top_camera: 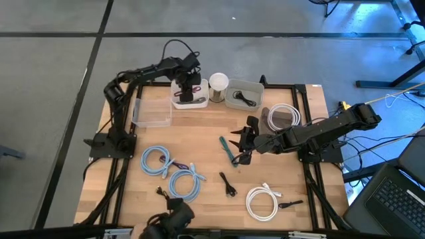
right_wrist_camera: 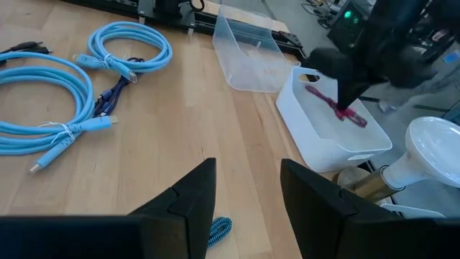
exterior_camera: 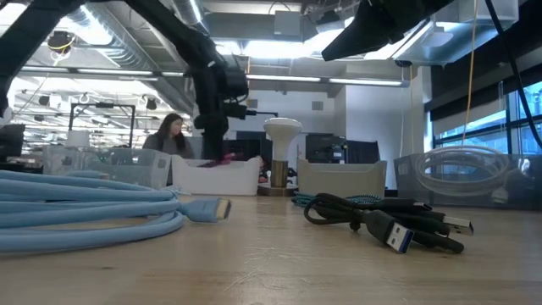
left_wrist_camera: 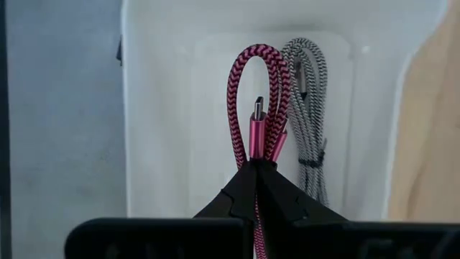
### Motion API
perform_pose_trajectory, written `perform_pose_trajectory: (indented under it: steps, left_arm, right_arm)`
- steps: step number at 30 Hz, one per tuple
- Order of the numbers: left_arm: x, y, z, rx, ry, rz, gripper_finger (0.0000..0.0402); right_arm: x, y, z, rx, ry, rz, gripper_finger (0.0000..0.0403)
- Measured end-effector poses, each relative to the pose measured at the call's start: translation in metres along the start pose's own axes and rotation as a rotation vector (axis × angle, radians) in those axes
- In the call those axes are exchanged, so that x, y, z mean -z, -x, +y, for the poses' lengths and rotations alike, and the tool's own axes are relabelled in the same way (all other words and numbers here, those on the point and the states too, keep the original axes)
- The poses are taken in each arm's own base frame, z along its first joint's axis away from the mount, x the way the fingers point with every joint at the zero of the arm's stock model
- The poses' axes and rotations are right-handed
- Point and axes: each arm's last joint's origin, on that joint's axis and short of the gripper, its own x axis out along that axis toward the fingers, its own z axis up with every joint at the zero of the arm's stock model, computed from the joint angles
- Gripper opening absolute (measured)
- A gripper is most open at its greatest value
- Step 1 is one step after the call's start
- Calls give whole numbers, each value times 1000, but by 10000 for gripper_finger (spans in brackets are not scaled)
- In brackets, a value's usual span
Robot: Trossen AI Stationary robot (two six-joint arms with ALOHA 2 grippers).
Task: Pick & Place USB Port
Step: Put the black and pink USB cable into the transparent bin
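Pink braided USB cable (left_wrist_camera: 253, 93) is what the job turns on just now, pinched between the closed fingers of the left gripper (left_wrist_camera: 256, 167) and hanging folded over the white bin (left_wrist_camera: 165, 108) at the far edge of the table.

Nearest me lie the coiled light-blue cables (top_camera: 174, 174) and a white cable (top_camera: 261, 201) on the wood, none of them touched. A step further in, the right gripper (right_wrist_camera: 244, 183) hovers over mid-table with its fingers apart and nothing between them, right above a teal braided cable (top_camera: 226, 149). To my eye, if it comes down off-centre it could nudge that cable or the small black cable (top_camera: 228, 184) close by rather than catch either.

Further back, the risk sits with the left arm. The pink loop dangles past the fingers, so on release I'd guess it may spring, drape over the bin's wall, or tangle with the grey-and-white braided cable (left_wrist_camera: 307, 101) already lying in there. Lifting away too soon might drag it out again.

As for the containers: the white bin holds that grey braid; the clear bin (top_camera: 151, 112) next to it looks empty; the grey bin (top_camera: 244, 94) past the small white lamp (top_camera: 218, 85) holds a black cable; another white coil sits at the right edge of the table.
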Motion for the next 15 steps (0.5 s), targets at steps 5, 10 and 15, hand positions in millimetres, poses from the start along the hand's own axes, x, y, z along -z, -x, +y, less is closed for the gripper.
perform_pose_trajectory:
  steps: [5,10,15]
  left_arm:
    - [-1,-20,1,22,-13,13,1]
    - [0,-37,1,48,-13,46,1]
    - [0,-41,1,47,-15,56,1]
  right_arm:
    - [0,0,0,0,0,0,159]
    - [0,0,0,0,0,0,159]
    - [0,0,0,0,0,0,159]
